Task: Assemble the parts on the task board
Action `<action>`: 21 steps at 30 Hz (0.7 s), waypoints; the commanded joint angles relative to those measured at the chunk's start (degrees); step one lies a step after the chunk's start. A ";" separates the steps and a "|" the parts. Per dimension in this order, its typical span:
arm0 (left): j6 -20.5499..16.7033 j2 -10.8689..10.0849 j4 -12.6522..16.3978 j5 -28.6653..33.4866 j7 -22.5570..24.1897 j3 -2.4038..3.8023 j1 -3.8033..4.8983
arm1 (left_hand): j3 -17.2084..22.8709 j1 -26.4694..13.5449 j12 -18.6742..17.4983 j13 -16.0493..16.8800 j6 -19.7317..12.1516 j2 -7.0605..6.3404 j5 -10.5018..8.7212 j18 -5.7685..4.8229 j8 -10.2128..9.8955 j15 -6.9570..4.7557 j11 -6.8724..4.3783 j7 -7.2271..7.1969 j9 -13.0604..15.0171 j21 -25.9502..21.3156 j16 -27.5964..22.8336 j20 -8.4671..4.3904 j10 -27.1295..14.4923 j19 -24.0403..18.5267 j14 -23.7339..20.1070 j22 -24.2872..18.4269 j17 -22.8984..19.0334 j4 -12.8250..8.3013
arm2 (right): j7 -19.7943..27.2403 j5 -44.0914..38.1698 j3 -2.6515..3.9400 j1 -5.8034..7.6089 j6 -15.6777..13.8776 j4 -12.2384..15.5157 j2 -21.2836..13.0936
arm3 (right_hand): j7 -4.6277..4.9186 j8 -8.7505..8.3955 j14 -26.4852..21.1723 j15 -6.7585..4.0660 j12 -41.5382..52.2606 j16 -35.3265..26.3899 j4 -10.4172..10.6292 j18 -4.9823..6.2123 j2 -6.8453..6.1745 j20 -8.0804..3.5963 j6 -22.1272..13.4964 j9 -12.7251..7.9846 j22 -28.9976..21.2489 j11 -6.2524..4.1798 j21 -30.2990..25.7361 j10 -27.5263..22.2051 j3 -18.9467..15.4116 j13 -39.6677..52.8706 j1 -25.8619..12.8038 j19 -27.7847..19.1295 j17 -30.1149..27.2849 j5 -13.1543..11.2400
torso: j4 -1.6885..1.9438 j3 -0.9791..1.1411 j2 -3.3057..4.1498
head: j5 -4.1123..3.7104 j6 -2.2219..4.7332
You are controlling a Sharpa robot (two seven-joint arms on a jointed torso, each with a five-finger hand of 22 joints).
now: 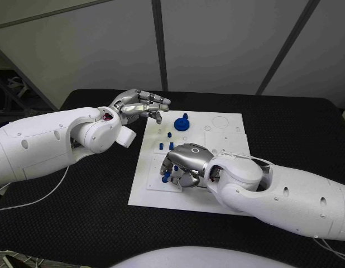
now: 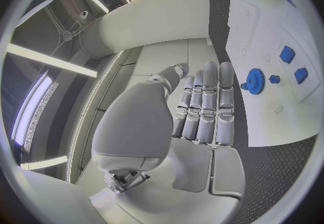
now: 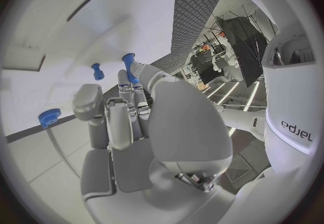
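The white task board lies mid-table. My right hand is over its near left part, and its fingertips pinch a small blue peg above the board; in the right wrist view this peg sits between a fingertip and the thumb. A blue gear stands on the far part of the board, with small blue pieces between it and my right hand. My left hand hovers beside the board's far left corner, fingers straight and side by side, holding nothing.
The black table surrounds the board. Empty round and square recesses mark the board's far right area. The left wrist view shows the gear and two blue blocks on the board.
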 commanded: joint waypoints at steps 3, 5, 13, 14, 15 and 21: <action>0.62 -0.02 0.05 0.16 0.17 0.04 0.07 | -0.34 0.01 0.26 0.04 -0.38 0.76 -0.17 0.30 -0.01 0.20 0.02 0.06 0.05 -0.21 -0.25 0.33 -0.23 -0.24 -0.10 -0.05 -0.05 -0.12 | 0.25 -0.33 -0.31 -0.05 1.45 0.05 0.14 | 0.40 -0.38 2.76 0.10 -0.94 -0.01 0.05 -0.56 -0.26 0.20 -0.77 -0.06 -0.26 -0.21 -0.23 -0.02 -0.27 -0.04 -0.93 -0.68 -0.19 0.45 | -0.03 0.01 -0.02 | -0.01 0.04; 0.63 -0.03 0.05 0.16 0.14 0.04 0.07 | -0.38 -0.02 0.31 0.05 -0.39 0.81 -0.17 0.30 0.01 0.20 0.03 0.06 0.05 -0.24 -0.25 0.34 -0.27 -0.23 -0.10 -0.08 -0.07 -0.09 | 0.46 -0.02 -0.33 -0.05 1.41 0.03 0.16 | 0.70 -0.89 2.74 0.35 -1.62 -0.03 0.22 -0.54 -0.51 0.35 -1.62 -0.26 -0.43 0.08 -0.36 -0.94 -0.36 -0.25 -1.43 -0.85 -0.25 0.66 | -0.02 0.00 -0.01 | -0.03 0.06; 0.69 -0.08 0.04 0.16 0.00 0.04 0.07 | -0.38 -0.02 0.31 0.05 -0.39 0.81 -0.17 0.30 0.01 0.20 0.03 0.06 0.05 -0.24 -0.25 0.34 -0.27 -0.23 -0.10 -0.08 -0.07 -0.09 | 1.20 0.96 -0.38 -0.05 0.29 -0.11 0.17 | 2.15 -3.16 2.24 2.36 -5.71 -0.53 1.28 0.35 -3.31 2.28 -10.58 -1.86 -4.58 2.37 -3.40 -9.16 -2.42 -1.99 -4.49 -3.90 -1.47 1.14 | 0.01 0.01 0.01 | -0.05 0.13; 0.71 -0.08 0.04 0.16 -0.01 0.04 0.07 | -0.38 -0.02 0.31 0.05 -0.39 0.81 -0.17 0.30 0.01 0.20 0.03 0.06 0.05 -0.24 -0.25 0.34 -0.27 -0.23 -0.10 -0.08 -0.07 -0.09 | 1.25 1.00 -0.38 -0.05 0.03 -0.12 0.17 | 1.92 -3.19 2.12 2.34 -5.66 -0.67 1.25 0.45 -3.33 2.33 -11.65 -1.88 -4.99 2.28 -3.72 -9.71 -2.81 -1.96 -4.49 -4.17 -1.74 0.94 | 0.01 0.01 -0.02 | -0.06 0.15; 0.73 -0.08 0.03 0.16 -0.03 0.04 0.07 | -0.38 -0.02 0.31 0.05 -0.39 0.81 -0.17 0.30 0.01 0.20 0.03 0.06 0.05 -0.24 -0.25 0.34 -0.27 -0.23 -0.10 -0.08 -0.07 -0.09 | 1.30 1.03 -0.38 -0.05 -0.24 -0.12 0.16 | 1.75 -3.19 2.01 2.30 -5.60 -0.81 1.22 0.51 -3.35 2.36 -12.29 -1.88 -5.33 2.28 -3.98 -10.14 -3.13 -1.94 -4.47 -4.39 -2.02 0.85 | 0.01 0.01 -0.02 | -0.06 0.15; 0.84 -0.08 0.02 0.16 -0.12 0.04 0.07 | -0.38 -0.02 0.31 0.05 -0.39 0.81 -0.17 0.30 0.01 0.20 0.03 0.06 0.05 -0.24 -0.25 0.34 -0.27 -0.23 -0.10 -0.08 -0.07 -0.09 | 1.59 1.12 -0.39 -0.06 -3.25 0.27 -0.17 | 0.14 -3.08 1.00 2.58 -4.64 -2.09 1.03 1.08 -3.01 2.60 -15.70 -1.78 -8.57 2.65 -6.49 -13.49 -5.76 -1.86 -4.17 -6.58 -4.50 0.87 | -0.01 0.02 0.02 | -0.10 0.22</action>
